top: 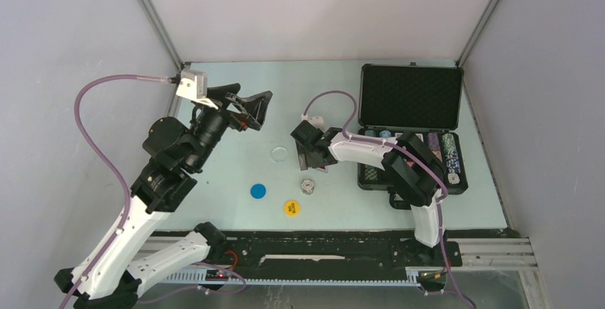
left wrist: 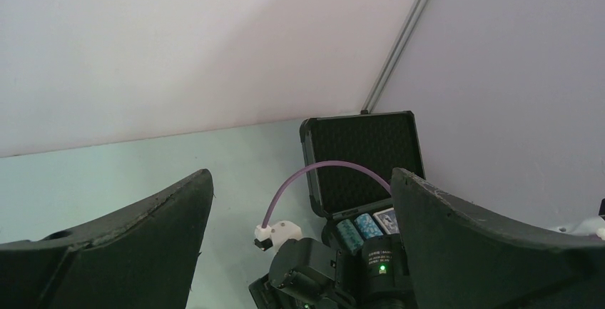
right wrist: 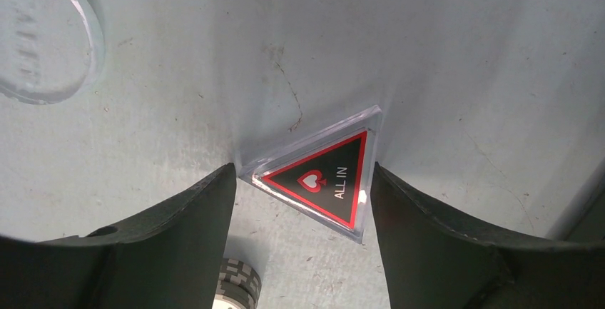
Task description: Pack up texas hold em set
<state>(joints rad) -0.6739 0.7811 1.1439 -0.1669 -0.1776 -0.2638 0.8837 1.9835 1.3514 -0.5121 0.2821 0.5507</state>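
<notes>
Fingers [right wrist: 171, 237] of my right gripper [right wrist: 303, 172] sit on either side of the triangular button [right wrist: 324, 184], right at its edges, as it lies flat on the table [right wrist: 442, 52]. I cannot tell whether they press it. A poker chip [right wrist: 237, 280] lies near them, and a clear disc [right wrist: 43, 38] lies further off. A blue disc [top: 257, 191] and a yellow disc [top: 291, 208] lie nearer the bases. The case [top: 410, 95] stands open at the right with chip rows [top: 448, 153] inside. My left gripper [top: 250, 109] hangs raised, spread wide, holding nothing.

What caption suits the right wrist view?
Right gripper straddles the triangular ALL IN button lying flat on the table, one finger at each side.
</notes>
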